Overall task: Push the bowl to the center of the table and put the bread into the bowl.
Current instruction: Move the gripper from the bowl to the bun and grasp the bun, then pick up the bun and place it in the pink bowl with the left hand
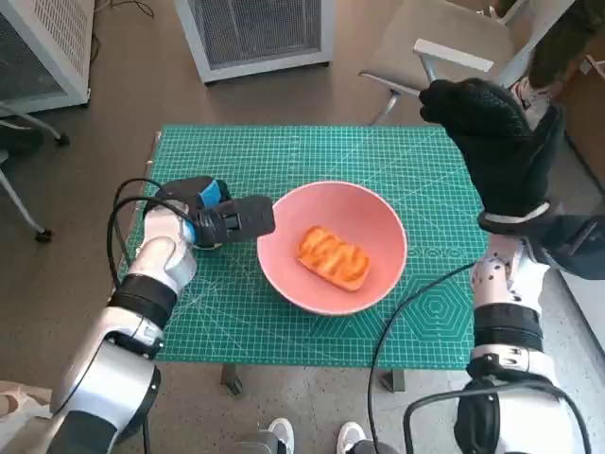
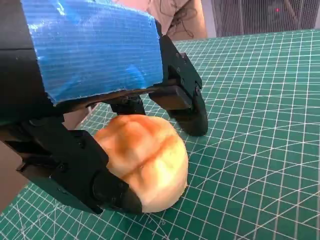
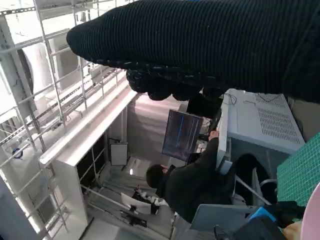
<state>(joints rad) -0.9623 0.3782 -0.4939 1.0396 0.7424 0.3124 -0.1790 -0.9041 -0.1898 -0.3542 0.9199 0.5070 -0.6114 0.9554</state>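
The left hand [image 1: 222, 219], black with blue tape over its back, sits low over the left part of the green gridded cutting-mat surface [image 1: 406, 161]. In the left wrist view its fingers [image 2: 187, 97] close round a pale golden-brown bread roll [image 2: 145, 160] that rests on the mat, so this hand holds a bread. Just beside those fingers, toward the surface's right edge, stands the round pink bowl [image 1: 378, 222], near the middle of the surface. Inside it lies an oblong glazed orange-brown pastry [image 1: 333, 257], its long axis slanting toward the near right corner.

Judgement: the left hand is the nearer; the held roll must clear the bowl's rim, the only obstruction.

The right hand [image 1: 496, 142], in its black knitted glove, hangs raised above the far right corner, fingers curled, holding nothing visible. A seated person [image 3: 192, 182] shows in the right wrist view.
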